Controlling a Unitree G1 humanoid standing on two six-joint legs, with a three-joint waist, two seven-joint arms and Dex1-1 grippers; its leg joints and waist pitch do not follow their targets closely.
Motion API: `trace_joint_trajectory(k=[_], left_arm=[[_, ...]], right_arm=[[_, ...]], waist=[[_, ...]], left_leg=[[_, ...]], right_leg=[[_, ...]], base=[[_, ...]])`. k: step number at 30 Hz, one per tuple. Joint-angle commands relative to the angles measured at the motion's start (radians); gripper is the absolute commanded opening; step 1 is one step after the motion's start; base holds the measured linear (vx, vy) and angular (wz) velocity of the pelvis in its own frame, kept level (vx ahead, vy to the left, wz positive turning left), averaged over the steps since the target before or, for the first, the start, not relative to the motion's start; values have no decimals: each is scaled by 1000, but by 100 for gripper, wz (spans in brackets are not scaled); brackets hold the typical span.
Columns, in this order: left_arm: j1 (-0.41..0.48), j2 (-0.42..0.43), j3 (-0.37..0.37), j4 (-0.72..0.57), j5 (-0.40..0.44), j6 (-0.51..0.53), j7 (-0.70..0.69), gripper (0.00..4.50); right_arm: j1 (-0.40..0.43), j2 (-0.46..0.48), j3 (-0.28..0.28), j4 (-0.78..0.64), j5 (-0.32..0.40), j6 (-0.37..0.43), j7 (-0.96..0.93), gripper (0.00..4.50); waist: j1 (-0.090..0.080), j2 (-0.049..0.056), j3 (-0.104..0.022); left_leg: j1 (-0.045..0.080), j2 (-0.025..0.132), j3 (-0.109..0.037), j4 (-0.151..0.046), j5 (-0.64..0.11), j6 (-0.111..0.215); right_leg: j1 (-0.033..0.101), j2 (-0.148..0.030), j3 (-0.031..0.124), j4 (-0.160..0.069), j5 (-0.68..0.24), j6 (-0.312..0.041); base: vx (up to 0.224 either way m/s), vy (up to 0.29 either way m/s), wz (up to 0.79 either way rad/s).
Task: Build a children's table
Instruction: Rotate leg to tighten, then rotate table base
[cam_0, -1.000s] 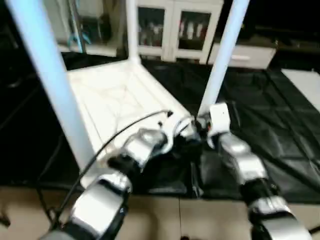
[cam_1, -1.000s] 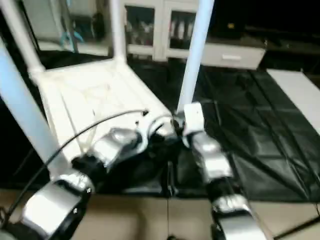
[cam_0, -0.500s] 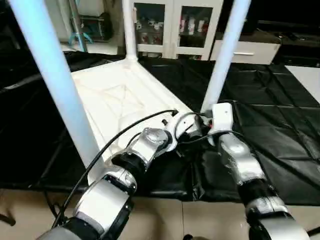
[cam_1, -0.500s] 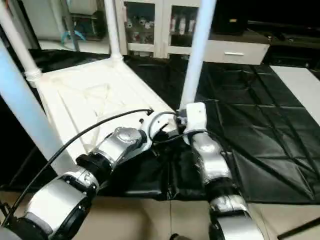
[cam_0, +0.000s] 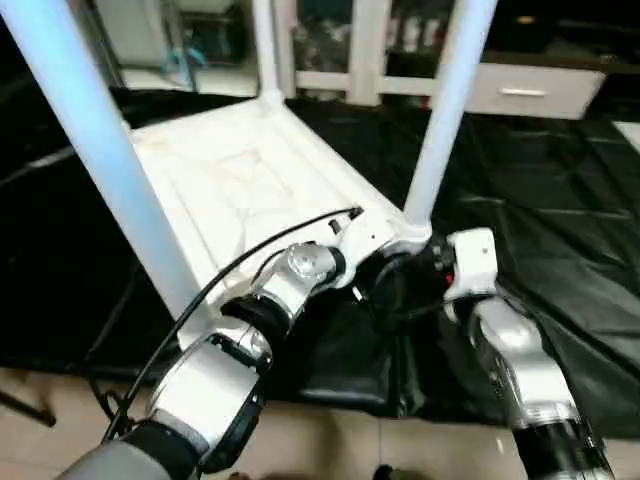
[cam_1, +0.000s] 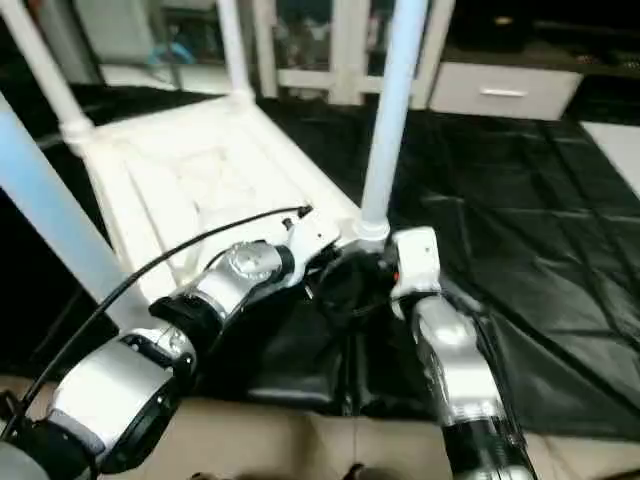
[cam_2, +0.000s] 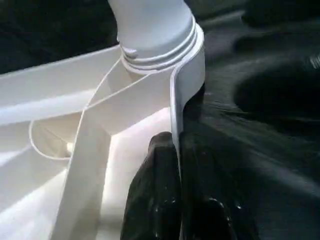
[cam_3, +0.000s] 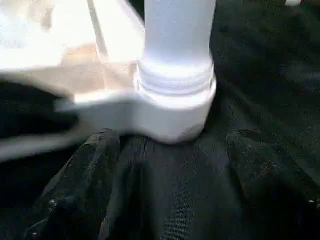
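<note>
White plastic rectangular tabletop lies upside down on black quilted mat, white tapered tube legs upright in its corner sockets. Left gripper pinches the near rim wall; right gripper open just short of near-right leg. Likely light, stiff, slippery: grip rim or socket. Open mat right.

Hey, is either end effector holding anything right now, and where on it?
The left end effector pinches the tabletop by its edge wall, just below the corner socket. The right end effector is open before that socket, holding nothing.
</note>
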Motion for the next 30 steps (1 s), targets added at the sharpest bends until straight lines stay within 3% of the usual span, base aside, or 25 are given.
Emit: trace_joint_trajectory(k=[1, 5, 6, 7, 10, 13, 18, 20, 23, 25, 26, 27, 30], left_arm=[[-34, -15, 37, -39, -27, -146, 78, 0], [-39, -11, 68, -24, -49, -145, 56, 0], [-39, -11, 69, -22, -49, -146, 55, 46], [-38, -10, 86, -13, -59, -136, 40, 58], [-24, -4, 82, -8, -54, -138, 15, 73], [-19, 0, 80, -5, -51, -142, 16, 100], [-21, 12, 100, -11, -62, -116, -15, 137], [-7, 38, 93, -48, -74, -76, -116, 139], [60, 106, 34, -169, -68, 61, -325, 166], [157, 186, -35, -355, -60, 171, -478, 183], [180, 200, -40, -402, -71, 196, -500, 183], [203, 213, -39, -457, -87, 235, -510, 183], [258, 249, -44, -580, -106, 311, -521, 183]], right_arm=[[14, -4, 0, -37, -1, 20, -8, 365], [24, 3, 6, -57, -6, 38, -9, 365], [25, 3, 6, -59, -6, 40, -9, 368], [26, 7, 8, -67, -8, 53, -10, 368], [18, 10, 21, -53, -14, 55, -4, 368], [15, 11, 25, -50, -16, 56, -4, 368], [11, 11, 26, -58, -20, 63, -4, 368], [15, -2, 21, -70, -15, 56, 14, 368], [33, -40, 24, -125, 33, 71, 110, 368], [66, -95, 38, -210, 98, 116, 245, 368], [77, -112, 41, -233, 115, 125, 278, 368], [95, -147, 52, -272, 140, 138, 338, 368], [157, -261, 73, -378, 201, 168, 497, 368]], waist=[[5, -32, -85], [12, -33, -83], [13, -32, -82], [14, -39, -80], [22, -32, -80], [23, -43, -81], [27, -44, -80], [31, -42, -81], [33, -44, -80], [37, -44, -78], [34, -38, -79], [36, -35, -80], [43, -43, -73]], left_leg=[[0, 20, 3, -60, -160, 145], [-1, 20, 6, -60, -145, 155], [0, 20, 6, -61, -156, 151], [0, 19, 7, -63, -170, 145], [9, 25, 7, -66, -183, 130], [10, 24, 11, -66, -203, 119], [9, 22, 13, -66, -192, 115], [8, 23, 13, -66, -178, 117], [8, 26, 13, -65, -158, 124], [5, 32, 12, -64, -132, 156], [10, 34, 15, -63, -130, 161], [15, 36, 16, -62, -134, 156], [15, 41, 18, -67, -197, 127]], right_leg=[[65, -11, 34, -50, -252, -200], [62, -9, 35, -48, -248, -201], [62, -8, 36, -50, -270, -193], [62, -7, 37, -53, -295, -184], [52, -5, 41, -52, -276, -197], [54, -4, 45, -49, -258, -193], [55, -7, 47, -49, -265, -186], [57, -9, 48, -46, -256, -193], [60, -9, 49, -39, -223, -207], [68, -10, 52, -29, -179, -228], [61, -9, 54, -28, -170, -239], [59, -9, 54, -29, -171, -244], [61, -5, 57, -33, -217, -233]], base=[[0, 0, 0], [0, 0, 0], [0, 0, 0], [0, 0, 0], [0, 0, 0], [0, 0, 0], [0, 0, 0], [0, 0, 0], [0, 0, 0], [0, 0, 0], [0, 0, 0], [0, 0, 0], [0, 0, 0]])
